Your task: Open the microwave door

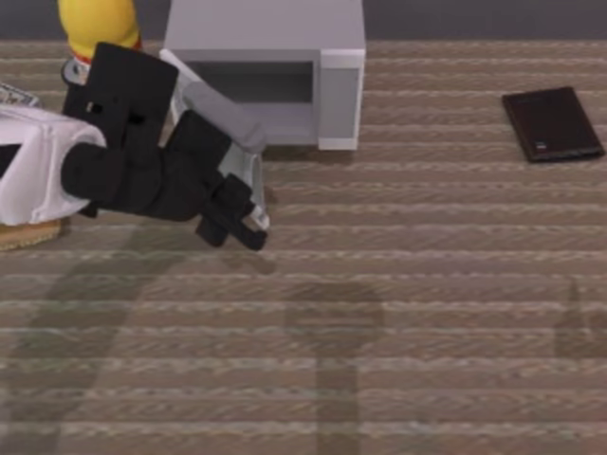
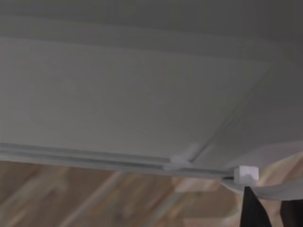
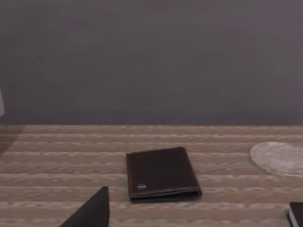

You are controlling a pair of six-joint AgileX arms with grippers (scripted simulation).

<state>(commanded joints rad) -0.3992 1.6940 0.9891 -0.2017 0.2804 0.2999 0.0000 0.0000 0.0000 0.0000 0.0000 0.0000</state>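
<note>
The left gripper (image 1: pixel 245 220) sits out in front of the microwave (image 1: pixel 266 66), low over the table (image 1: pixel 417 313) at its left half, and its dark fingers (image 1: pixel 230 207) are clamped on the free edge of the microwave door (image 1: pixel 223 112). The door is swung well outward from its hinge at the cabinet's left side, running slantwise back from the gripper to the oven, so the grey cavity behind it lies open to view. Just beyond the cavity, on the far side from the gripper, stands the plain control strip (image 1: pixel 341 100).

In the left wrist view the door's pale panel (image 2: pixel 132 94) fills nearly everything, with two dark fingertips (image 2: pixel 253 210) showing under its lower corner.

The right arm is parked out of the top view; whether its gripper is open or closed cannot be told. Its wrist view shows one dark finger (image 3: pixel 92 213) and, ahead of it, a flat dark wallet-like slab (image 3: pixel 162 174), which lies well away from the left gripper near the table's right edge.
</note>
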